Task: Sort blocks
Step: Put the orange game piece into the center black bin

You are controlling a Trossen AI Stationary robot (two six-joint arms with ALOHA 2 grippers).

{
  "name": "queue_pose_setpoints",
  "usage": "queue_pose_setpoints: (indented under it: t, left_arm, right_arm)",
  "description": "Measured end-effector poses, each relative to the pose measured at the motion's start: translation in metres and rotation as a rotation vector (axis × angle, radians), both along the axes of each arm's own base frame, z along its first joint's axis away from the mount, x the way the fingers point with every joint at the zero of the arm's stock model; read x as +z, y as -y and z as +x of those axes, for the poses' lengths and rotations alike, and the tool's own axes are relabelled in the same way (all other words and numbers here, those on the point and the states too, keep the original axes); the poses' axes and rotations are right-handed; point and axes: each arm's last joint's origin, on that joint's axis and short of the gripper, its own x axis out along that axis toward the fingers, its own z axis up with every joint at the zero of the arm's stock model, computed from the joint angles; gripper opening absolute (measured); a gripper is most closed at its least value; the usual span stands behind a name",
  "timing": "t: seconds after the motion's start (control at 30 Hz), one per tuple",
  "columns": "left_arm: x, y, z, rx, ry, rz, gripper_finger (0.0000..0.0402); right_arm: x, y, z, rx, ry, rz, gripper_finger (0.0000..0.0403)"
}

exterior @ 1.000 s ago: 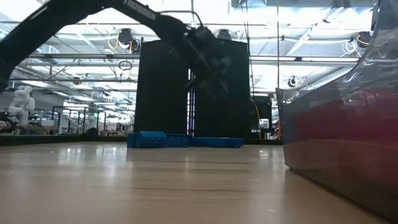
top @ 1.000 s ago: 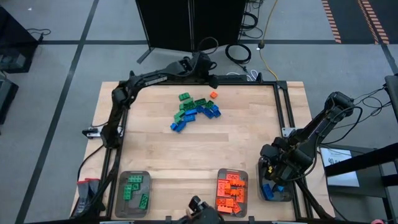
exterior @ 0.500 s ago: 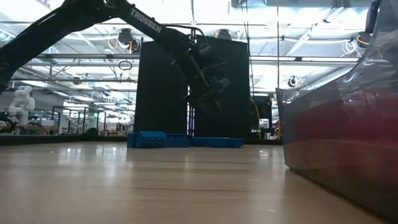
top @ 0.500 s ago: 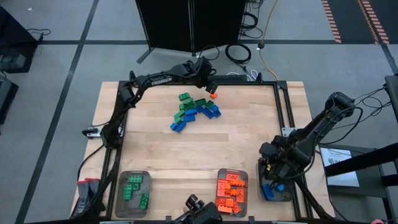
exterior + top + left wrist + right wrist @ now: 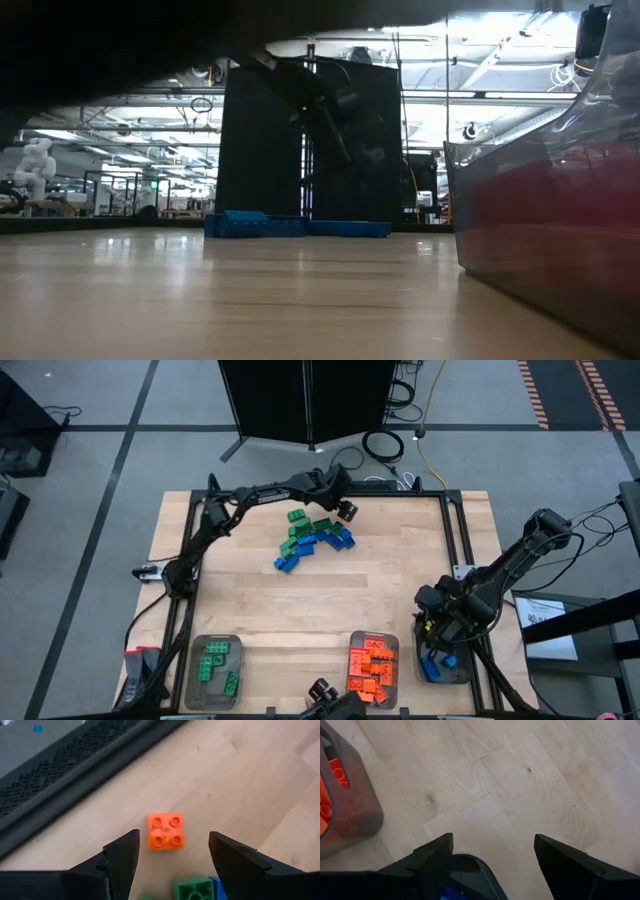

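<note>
A single orange block [image 5: 165,831] lies studs up on the wooden table near its far edge. My left gripper [image 5: 173,840] hangs above it, open, one finger on either side and clear of it; in the high view the gripper [image 5: 346,510] hides the block. Just nearer lies a pile of green and blue blocks [image 5: 315,538], whose blue ones show in the low view [image 5: 290,226]. My right gripper [image 5: 492,845] stands open, holding nothing, above the tray of blue blocks [image 5: 443,662] at the near right.
A tray of green blocks [image 5: 214,670] stands at the near left and a tray of orange blocks [image 5: 373,665] at the near middle. A dark rail [image 5: 75,780] runs along the table's far edge just beyond the orange block. Bare wood lies between pile and trays.
My left gripper has come down toward the orange block at the far edge and tipped to point more steeply down, staying open. The blocks have not moved.
</note>
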Motion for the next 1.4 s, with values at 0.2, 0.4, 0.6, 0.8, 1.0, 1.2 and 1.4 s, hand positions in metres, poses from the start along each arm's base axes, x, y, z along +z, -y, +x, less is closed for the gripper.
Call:
queue_pose_setpoints:
  t: [0.2,0.4,0.6,0.8,1.0,1.2,1.4]
  left_arm:
    - [-0.015,0.003,0.017,-0.041,-0.110,0.013,0.0242]
    - [-0.015,-0.003,0.018,-0.009,-0.119,0.044,0.0242]
    - [-0.019,-0.008,0.016,-0.007,-0.126,0.034,0.0242]
    - [-0.019,-0.006,0.017,-0.036,-0.103,-0.003,0.0242]
    - [-0.020,0.000,0.018,-0.054,-0.121,-0.026,0.0242]
    - [-0.020,-0.003,0.015,-0.042,-0.133,-0.026,0.0230]
    - [-0.019,-0.004,0.010,-0.048,-0.180,-0.046,0.0147]
  right_arm:
    - [0.000,0.000,0.000,-0.004,-0.002,0.005,0.0274]
    - [0.000,0.000,0.000,-0.004,0.000,0.007,0.0274]
    - [0.000,0.000,0.000,-0.001,0.001,0.001,0.0274]
    - [0.000,0.000,0.000,0.003,-0.001,-0.002,0.0274]
    - [0.000,0.000,0.000,0.004,-0.003,-0.004,0.0274]
    - [0.000,0.000,0.000,-0.004,-0.002,0.003,0.0274]
    - [0.000,0.000,0.000,-0.005,-0.004,0.006,0.0274]
